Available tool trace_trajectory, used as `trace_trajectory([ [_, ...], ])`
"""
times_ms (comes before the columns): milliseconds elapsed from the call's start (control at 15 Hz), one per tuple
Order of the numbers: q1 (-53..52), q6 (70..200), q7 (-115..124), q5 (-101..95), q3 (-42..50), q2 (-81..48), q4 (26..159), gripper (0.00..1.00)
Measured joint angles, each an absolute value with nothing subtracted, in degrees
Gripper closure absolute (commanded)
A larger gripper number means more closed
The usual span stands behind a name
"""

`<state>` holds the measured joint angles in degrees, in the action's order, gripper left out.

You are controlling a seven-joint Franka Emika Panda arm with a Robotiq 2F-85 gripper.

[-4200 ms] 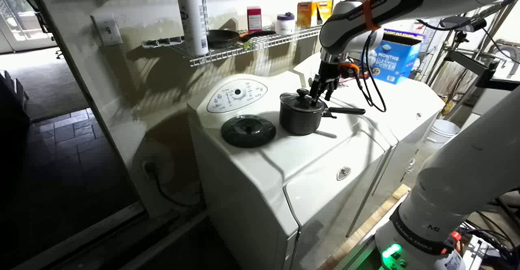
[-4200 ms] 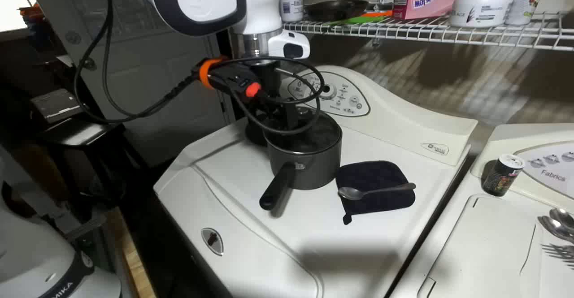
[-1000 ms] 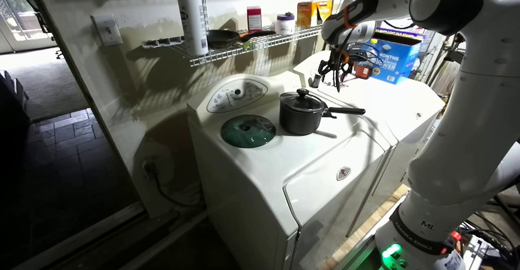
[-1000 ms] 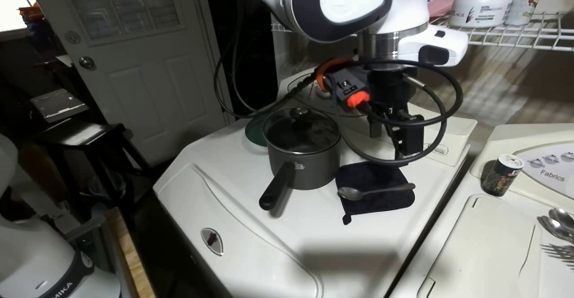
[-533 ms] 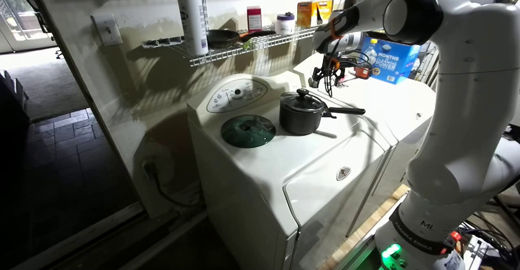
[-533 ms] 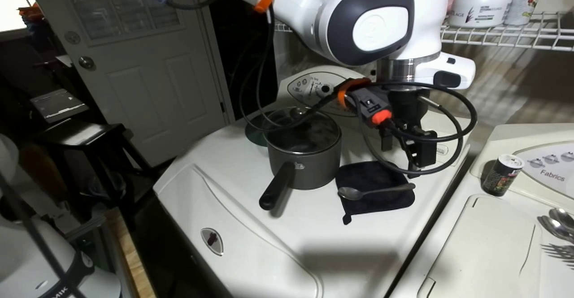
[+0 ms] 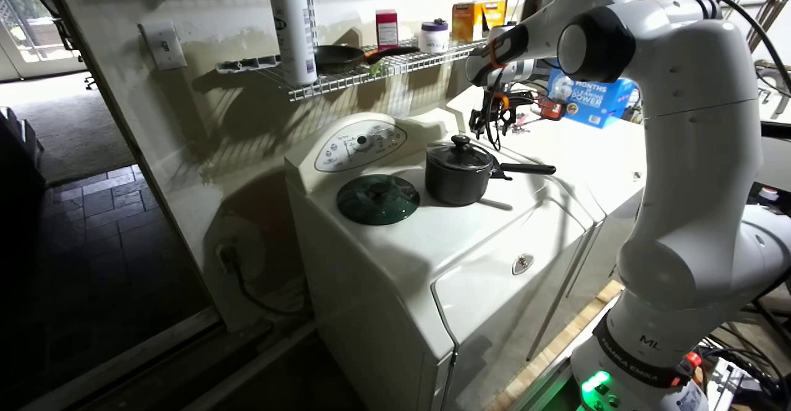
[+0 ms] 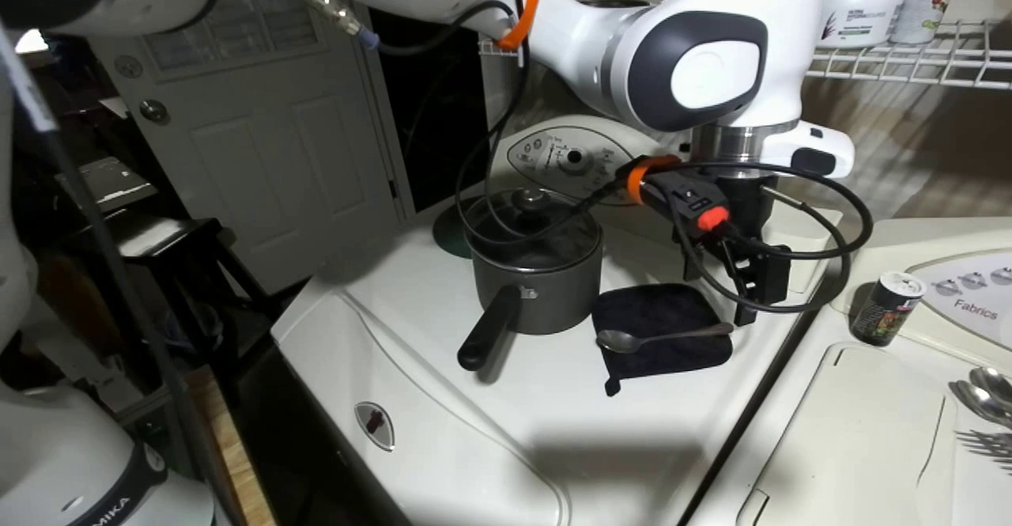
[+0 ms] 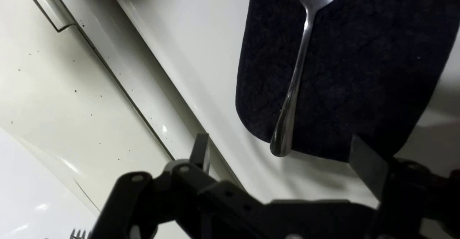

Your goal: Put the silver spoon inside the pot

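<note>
The silver spoon lies on a dark cloth pot holder. In the wrist view the spoon has its bowl at the top edge and its handle end sticking past the cloth. The dark grey pot stands beside the cloth, and it also shows in an exterior view. A glass lid with a black knob covers the pot. My gripper is open and empty, its fingers on either side of the spoon's handle end in the picture. In an exterior view the gripper hangs above the cloth's far edge.
A round dark green lid lies on the white machine beside the pot. The pot's handle points to the front. A small can and loose spoons and forks lie on the neighbouring machine. A wire shelf is above.
My gripper has moved from over the pot's lid to the spoon's handle end, coming lower in the last second. The spoon, the pot and its lid have not moved.
</note>
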<state>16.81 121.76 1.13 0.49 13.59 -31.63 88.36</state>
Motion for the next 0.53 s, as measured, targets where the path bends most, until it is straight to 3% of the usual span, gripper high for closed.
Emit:
trace_trajectory([
  [200,18.22,116.49,-1.23,0.49,12.57,-34.43,83.67,0.09],
  [333,19.09,113.47,-2.86,0.49,12.04,-36.22,80.81,0.24],
  [533,20.15,109.34,-4.63,0.49,11.43,-38.85,77.00,0.32],
])
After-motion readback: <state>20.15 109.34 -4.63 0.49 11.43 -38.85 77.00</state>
